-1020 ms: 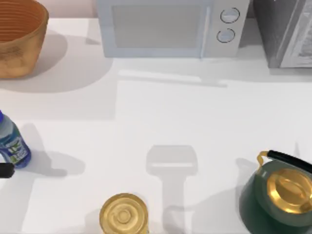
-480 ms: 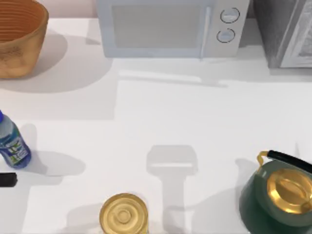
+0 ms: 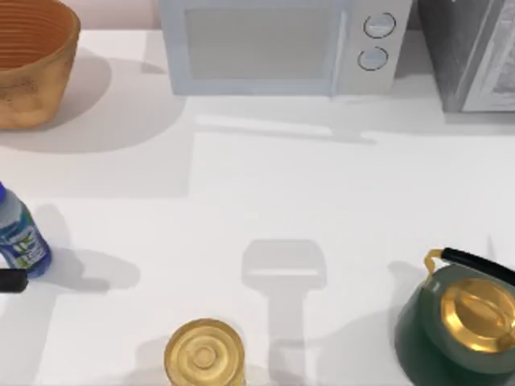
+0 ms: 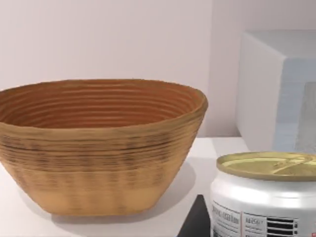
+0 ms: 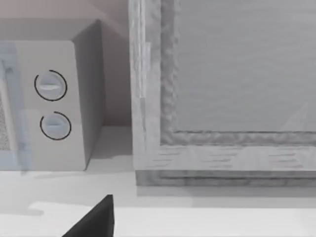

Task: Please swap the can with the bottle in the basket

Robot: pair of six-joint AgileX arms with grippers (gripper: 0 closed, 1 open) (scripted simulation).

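The can point(image 4: 264, 197), white with a gold top, sits very close in the left wrist view, with a dark finger point(image 4: 196, 223) of my left gripper against its side; the gripper is shut on it. A dark tip of that gripper point(image 3: 11, 280) pokes in at the table's left edge, just in front of the blue bottle point(image 3: 21, 235), which stands upright on the table. The orange-brown woven basket point(image 3: 32, 60) stands at the back left, and its ribbed inside point(image 4: 94, 106) holds nothing that I can see. My right arm is parked, its gripper open, with one dark finger point(image 5: 96, 219) in view.
A white microwave point(image 3: 273, 44) and a grey appliance point(image 3: 475, 52) line the back edge. A wide gold tin point(image 3: 203, 354) stands at the front centre. A dark green kettle point(image 3: 460, 326) with a gold lid stands at the front right.
The left gripper's dark tip dipped toward the table's front edge and has come back up beside the bottle. Nothing else has moved.
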